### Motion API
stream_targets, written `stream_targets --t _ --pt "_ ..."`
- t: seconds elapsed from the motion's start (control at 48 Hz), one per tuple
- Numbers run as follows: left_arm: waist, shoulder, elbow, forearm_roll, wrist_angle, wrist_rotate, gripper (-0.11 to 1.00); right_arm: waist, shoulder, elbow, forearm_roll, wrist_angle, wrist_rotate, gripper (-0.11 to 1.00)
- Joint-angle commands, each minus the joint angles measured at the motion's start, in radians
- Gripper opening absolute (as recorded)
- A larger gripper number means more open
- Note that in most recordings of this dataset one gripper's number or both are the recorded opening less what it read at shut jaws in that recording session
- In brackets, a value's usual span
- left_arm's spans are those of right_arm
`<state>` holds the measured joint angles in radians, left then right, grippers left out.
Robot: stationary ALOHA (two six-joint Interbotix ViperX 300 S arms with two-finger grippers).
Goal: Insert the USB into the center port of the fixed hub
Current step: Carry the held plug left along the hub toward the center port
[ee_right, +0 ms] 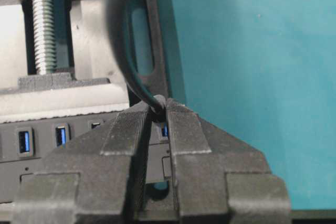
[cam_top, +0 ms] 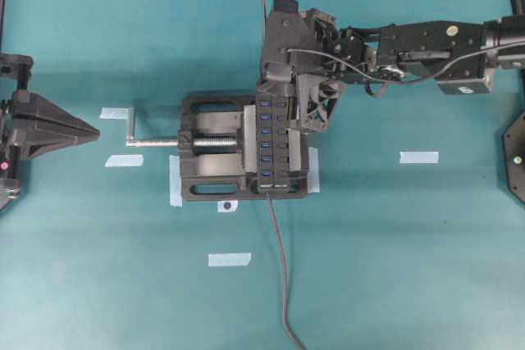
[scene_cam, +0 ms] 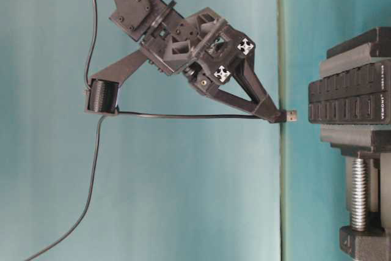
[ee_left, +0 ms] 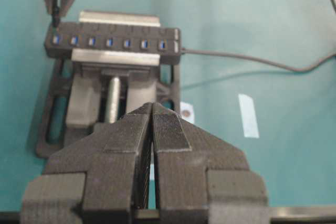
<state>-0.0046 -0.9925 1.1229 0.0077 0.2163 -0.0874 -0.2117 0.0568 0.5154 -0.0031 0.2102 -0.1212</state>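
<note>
Alignment step: right gripper (scene_cam: 273,114) clamped on USB (scene_cam: 292,115), hovering just off fixed hub (scene_cam: 349,99), over an end slot. Next: shift along row to center port (cam_top: 265,138), then press in.

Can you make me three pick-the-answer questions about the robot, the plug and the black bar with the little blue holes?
1. Where is the plug compared with the bar?
A. pushed into a hole
B. held in the air near it, not touching
C. lying on the table

2. How many blue holes does the bar have?
A. three
B. seven
C. ten

3. What is the left gripper doing?
A. shut, holding nothing
B. holding the plug
C. turning the screw

Answers:
1 B: the table-level view shows a gap between plug and bar.
2 B: the left wrist view shows seven in one row.
3 A: its tips meet with nothing between; the right gripper has the plug.
</note>
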Motion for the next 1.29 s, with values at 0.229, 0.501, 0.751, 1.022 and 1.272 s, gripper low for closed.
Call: stream_targets --t 0.229,0.501,0.751,1.022,1.272 --pt "0.002 0.005 -0.018 0.002 -0.005 -0.002 0.00 0.008 -0.057 -0.015 0.003 0.025 0.011 0.11" --pt "0.002 0.005 -0.017 0.002 -0.005 -0.002 0.00 0.021 -0.075 -0.012 0.003 0.026 0.009 0.11" --pt "0.003 0.005 -0.017 0.002 -0.005 -0.002 0.00 0.041 -0.098 -0.015 0.003 0.055 0.011 0.11" --pt "0.012 0.005 -0.014 0.002 -0.005 -0.002 0.00 0.069 -0.138 -0.011 0.006 0.058 0.011 0.11" --pt "0.014 0.005 -0.014 0.002 -0.005 -0.003 0.00 0.078 -0.141 0.015 0.006 0.049 0.009 0.11"
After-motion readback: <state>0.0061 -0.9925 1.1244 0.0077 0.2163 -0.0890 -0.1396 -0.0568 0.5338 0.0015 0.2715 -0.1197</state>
